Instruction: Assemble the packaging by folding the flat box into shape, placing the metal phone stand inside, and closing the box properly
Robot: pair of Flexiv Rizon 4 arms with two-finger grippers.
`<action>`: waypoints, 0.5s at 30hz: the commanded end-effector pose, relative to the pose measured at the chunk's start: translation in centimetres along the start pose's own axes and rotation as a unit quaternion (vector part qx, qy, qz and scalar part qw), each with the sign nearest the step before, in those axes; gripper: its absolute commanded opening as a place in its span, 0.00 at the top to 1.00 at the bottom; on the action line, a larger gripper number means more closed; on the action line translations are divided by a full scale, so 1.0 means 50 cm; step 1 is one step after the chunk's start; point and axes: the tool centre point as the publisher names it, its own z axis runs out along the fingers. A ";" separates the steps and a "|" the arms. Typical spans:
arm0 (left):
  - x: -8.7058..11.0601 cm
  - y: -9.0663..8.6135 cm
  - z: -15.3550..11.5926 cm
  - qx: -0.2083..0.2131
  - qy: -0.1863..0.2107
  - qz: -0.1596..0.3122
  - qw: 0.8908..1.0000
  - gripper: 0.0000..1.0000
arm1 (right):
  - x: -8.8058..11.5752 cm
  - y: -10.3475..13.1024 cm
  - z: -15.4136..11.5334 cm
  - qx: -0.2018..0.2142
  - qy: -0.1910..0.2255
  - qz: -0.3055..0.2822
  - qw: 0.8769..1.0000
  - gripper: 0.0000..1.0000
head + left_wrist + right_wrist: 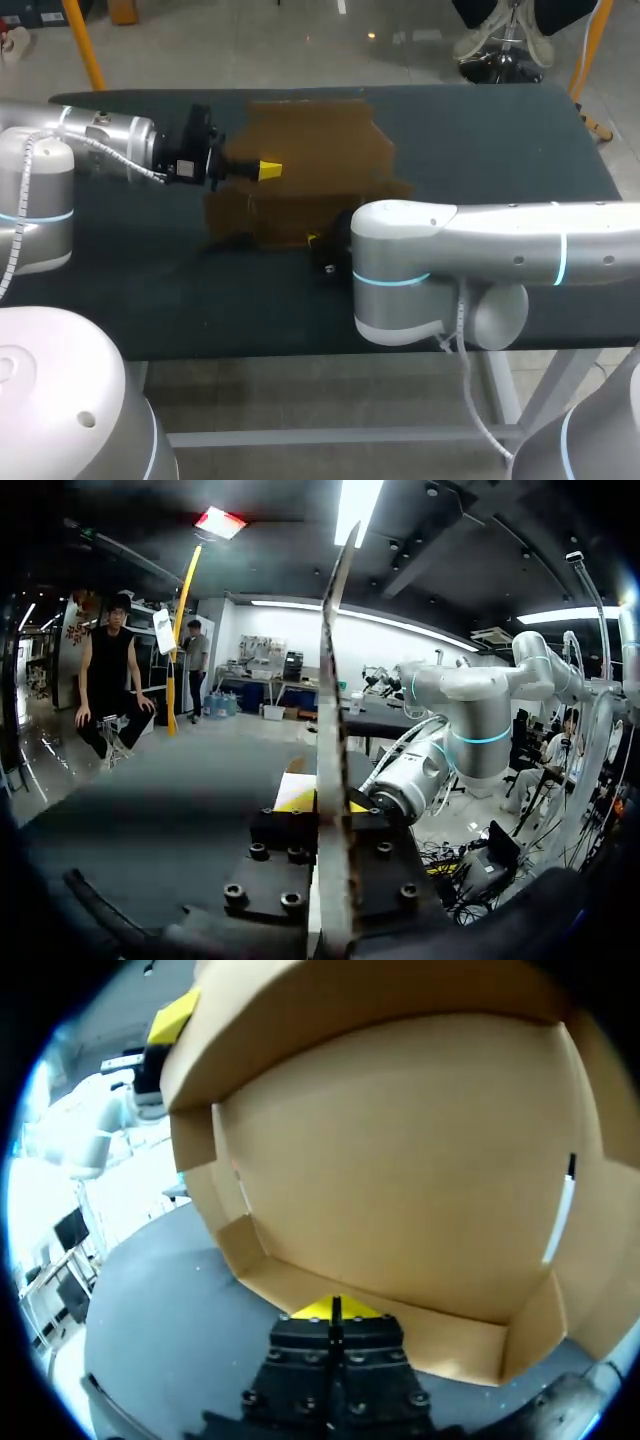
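The brown cardboard box lies partly folded in the middle of the dark table. My left gripper reaches in from the left and is shut on an upright flap, seen edge-on between its yellow tips. My right gripper sits at the box's near edge, half hidden behind its own arm. In the right wrist view the box's open inside fills the space ahead, and the right gripper is shut with its tips against the low near wall. No metal phone stand shows in any view.
My right arm's bulky elbow hangs over the table's front middle and hides part of the box. Bare table surface lies to the right of the box and at the front left.
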 end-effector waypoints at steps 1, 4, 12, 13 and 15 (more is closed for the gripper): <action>-0.001 0.007 0.001 0.000 0.001 0.000 1.000 1.00 | 0.001 -0.013 0.016 0.000 -0.003 0.000 1.000 1.00; -0.001 0.007 0.001 0.000 0.001 0.000 1.000 1.00 | 0.001 -0.013 0.016 0.000 -0.003 0.000 1.000 1.00; -0.001 0.007 0.001 0.000 0.001 0.000 1.000 1.00 | 0.008 -0.009 -0.005 -0.010 0.010 -0.001 1.000 1.00; -0.001 0.007 0.001 0.000 0.001 0.000 1.000 1.00 | 0.009 -0.008 -0.011 -0.012 0.014 0.001 1.000 1.00; -0.001 0.007 0.001 0.000 0.001 0.000 1.000 1.00 | 0.012 -0.007 -0.022 -0.013 0.019 0.000 1.000 1.00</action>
